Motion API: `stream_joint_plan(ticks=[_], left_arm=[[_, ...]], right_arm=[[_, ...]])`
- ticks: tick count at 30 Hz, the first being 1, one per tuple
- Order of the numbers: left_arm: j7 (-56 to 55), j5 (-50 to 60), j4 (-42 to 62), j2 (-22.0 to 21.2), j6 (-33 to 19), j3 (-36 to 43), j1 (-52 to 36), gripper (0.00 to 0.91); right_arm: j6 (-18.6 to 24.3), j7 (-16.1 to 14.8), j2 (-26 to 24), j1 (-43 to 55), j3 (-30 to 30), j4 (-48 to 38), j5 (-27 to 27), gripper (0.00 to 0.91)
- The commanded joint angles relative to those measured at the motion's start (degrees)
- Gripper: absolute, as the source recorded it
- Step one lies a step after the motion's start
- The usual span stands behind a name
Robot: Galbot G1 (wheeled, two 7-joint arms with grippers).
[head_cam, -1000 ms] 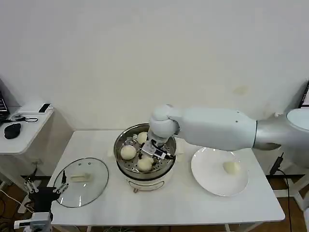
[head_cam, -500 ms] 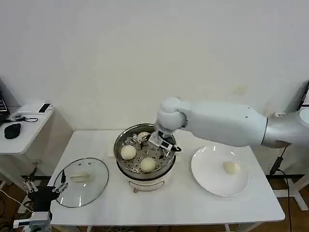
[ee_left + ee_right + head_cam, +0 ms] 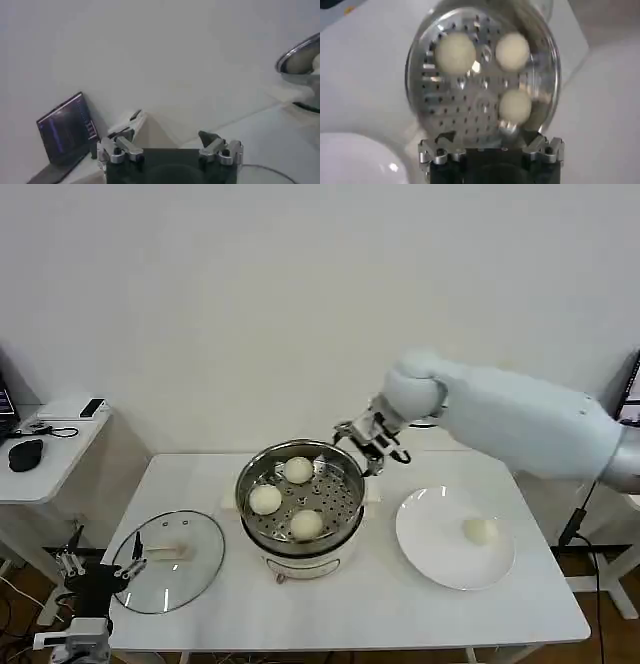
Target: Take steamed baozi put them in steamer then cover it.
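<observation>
The steamer (image 3: 335, 496) stands mid-table with three steamed baozi on its perforated tray: one at the back (image 3: 298, 470), one on the left (image 3: 265, 499), one at the front (image 3: 306, 524). A fourth baozi (image 3: 480, 531) lies on the white plate (image 3: 440, 556) to the right. My right gripper (image 3: 366, 440) hovers open and empty above the steamer's far right rim. In the right wrist view the gripper (image 3: 490, 142) looks down on the tray (image 3: 470, 100) and its baozi (image 3: 515, 105). The glass cover (image 3: 185, 576) lies flat at front left. My left gripper (image 3: 98, 572) is held high beside it, open.
A side table with a laptop (image 3: 65, 127) and small items stands left of the white table (image 3: 340, 614). The steamer's rim (image 3: 300, 54) shows far off in the left wrist view. A wall rises behind the table.
My right gripper has risen out of the steamer and drawn back to the right, leaving the front bun on the tray. The left arm has barely shifted.
</observation>
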Motion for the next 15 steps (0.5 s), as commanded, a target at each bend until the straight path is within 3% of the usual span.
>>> stream_joint_plan(ticks=[1, 6, 8, 15], left_arm=[[0.0, -0.01, 0.43, 0.1, -0.02, 1.49, -0.62, 0.907], [0.02, 0.11, 0.28, 0.62, 0.03, 2.28, -0.9, 0.907], [0.03, 0.08, 0.33, 0.87, 0.04, 2.15, -0.91, 0.907], [-0.03, 0.22, 0.45, 1.35, -0.04, 2.22, -0.32, 0.907]], right_arm=[[-6.68, -0.17, -16.69, -5.53, 3.4, 2.39, -4.1, 0.907], [-6.43, 0.35, -22.38, -11.14, 6.94, 1.8, -5.56, 0.907], [-6.23, 0.51, -24.42, -16.85, 11.72, 0.84, -6.7, 0.907], [-4.75, 1.05, -24.51, -29.64, 20.42, -4.01, -9.8, 0.907]])
